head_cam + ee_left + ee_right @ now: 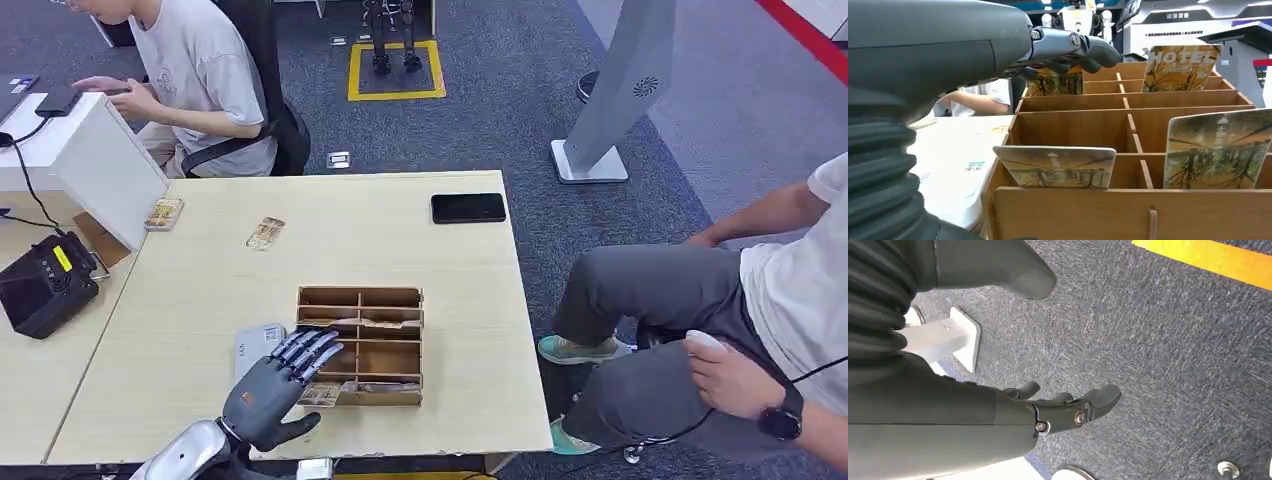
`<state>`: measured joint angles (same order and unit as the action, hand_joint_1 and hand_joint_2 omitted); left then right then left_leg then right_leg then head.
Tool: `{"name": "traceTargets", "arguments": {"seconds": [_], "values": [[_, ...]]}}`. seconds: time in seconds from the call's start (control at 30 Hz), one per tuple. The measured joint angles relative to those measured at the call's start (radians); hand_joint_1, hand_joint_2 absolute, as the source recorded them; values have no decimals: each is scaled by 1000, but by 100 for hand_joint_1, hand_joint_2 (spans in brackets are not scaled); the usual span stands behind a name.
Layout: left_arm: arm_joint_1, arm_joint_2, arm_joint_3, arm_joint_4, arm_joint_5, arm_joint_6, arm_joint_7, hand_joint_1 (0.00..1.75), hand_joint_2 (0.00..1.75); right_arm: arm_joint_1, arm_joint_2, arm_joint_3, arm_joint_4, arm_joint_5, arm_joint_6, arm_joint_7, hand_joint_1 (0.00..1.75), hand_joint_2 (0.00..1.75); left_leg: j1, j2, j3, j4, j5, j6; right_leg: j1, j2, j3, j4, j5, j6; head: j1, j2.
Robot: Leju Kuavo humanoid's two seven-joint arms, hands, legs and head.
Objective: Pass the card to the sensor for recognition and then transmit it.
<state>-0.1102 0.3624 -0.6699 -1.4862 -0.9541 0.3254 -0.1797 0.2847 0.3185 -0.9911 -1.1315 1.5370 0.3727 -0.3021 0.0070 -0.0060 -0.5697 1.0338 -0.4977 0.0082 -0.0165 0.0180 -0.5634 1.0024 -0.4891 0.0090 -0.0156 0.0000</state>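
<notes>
The left hand reaches over the near left corner of the wooden box with its fingers stretched forward and slightly spread, lying across the box's left compartments; the thumb sticks out to the side over the table. In the left wrist view the fingertips sit just above a card standing in a far compartment, but whether they touch or pinch it cannot be told, since the hand covers the card's top edge. The right hand hangs over blue-grey carpet, fingers loosely apart and holding nothing. The box is thin brown board split into rectangular slots. Several glossy cards printed with autumn trees stand in it: one at the near left, one at the near right cut off by the frame edge, one further back lettered "HOTEL". Two more cards lie flat on the pale table, near a black sensor at its left edge. A black phone lies at the far right.
</notes>
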Motion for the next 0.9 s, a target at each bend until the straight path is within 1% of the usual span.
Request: {"name": "traceTargets", "arguments": {"seconds": [0.03, 0.07, 0.1, 0.6, 0.9], "values": [[0, 0, 0, 0, 0, 0, 0, 10, 175, 0, 0, 0, 0, 0, 0, 0, 0, 175, 0, 0, 0, 0, 0, 0, 0, 0, 0, 0, 0, 0, 0, 0], [0, 0, 0, 0, 3, 0, 0, 143, 175, 0, 0, 0, 0, 0, 0, 1, 0, 175, 0, 0, 0, 0, 0, 0, 0, 0, 0, 0, 0, 0, 0, 0], [0, -1, 0, 0, 6, 0, 0, 175, 175, 0, 0, 0, 0, 0, 0, 2, 0, 175, 0, 0, 0, 0, 0, 0, 0, 0, 0, 0, 0, 0, 0, 0], [0, -2, 0, 0, 17, 6, -15, 175, 175, 1, 0, 2, -1, 0, -2, -1, 0, 175, 0, 0, 0, 0, 0, 0, 0, 0, 0, 0, 0, 0, 0, 0], [0, -6, 0, 0, 19, 12, -21, 175, 175, 1, 0, 2, -1, 1, -8, -15, 0, 175, 0, 0, 0, 0, 0, 0, 0, 0, 0, 0, 0, 0, 0, 0]]}}
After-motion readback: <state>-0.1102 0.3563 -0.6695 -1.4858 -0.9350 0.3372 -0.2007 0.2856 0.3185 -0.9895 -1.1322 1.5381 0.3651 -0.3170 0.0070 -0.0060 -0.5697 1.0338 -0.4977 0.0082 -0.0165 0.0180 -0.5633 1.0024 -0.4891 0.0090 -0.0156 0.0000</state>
